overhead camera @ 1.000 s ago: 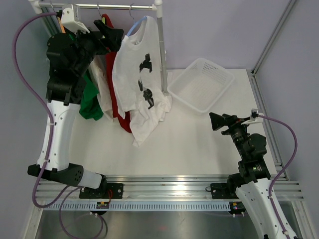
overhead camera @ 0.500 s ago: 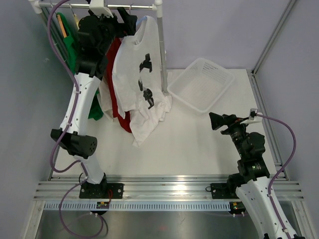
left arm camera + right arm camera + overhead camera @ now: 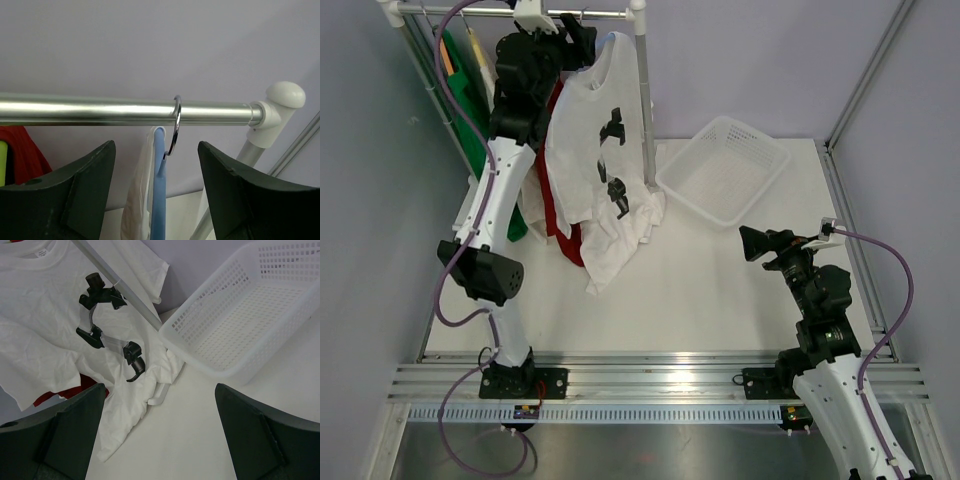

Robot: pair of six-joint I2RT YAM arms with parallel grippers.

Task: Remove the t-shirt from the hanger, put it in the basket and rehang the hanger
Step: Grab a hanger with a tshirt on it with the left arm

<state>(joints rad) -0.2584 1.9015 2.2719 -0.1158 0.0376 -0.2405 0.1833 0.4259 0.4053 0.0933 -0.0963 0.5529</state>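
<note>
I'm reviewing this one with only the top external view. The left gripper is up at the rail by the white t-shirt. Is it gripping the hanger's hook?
Observer: No. The left wrist view shows the left gripper open, with its fingers on either side of the metal hook and a gap on both sides.
Operator: Where is the hanger's neck?
Observer: The light blue hanger hangs from the rail about midway between those fingers, with the white t-shirt draped beside it.
Operator: And the right gripper?
Observer: Its wrist view shows the right gripper wide open and empty, facing the t-shirt and the basket.
</note>
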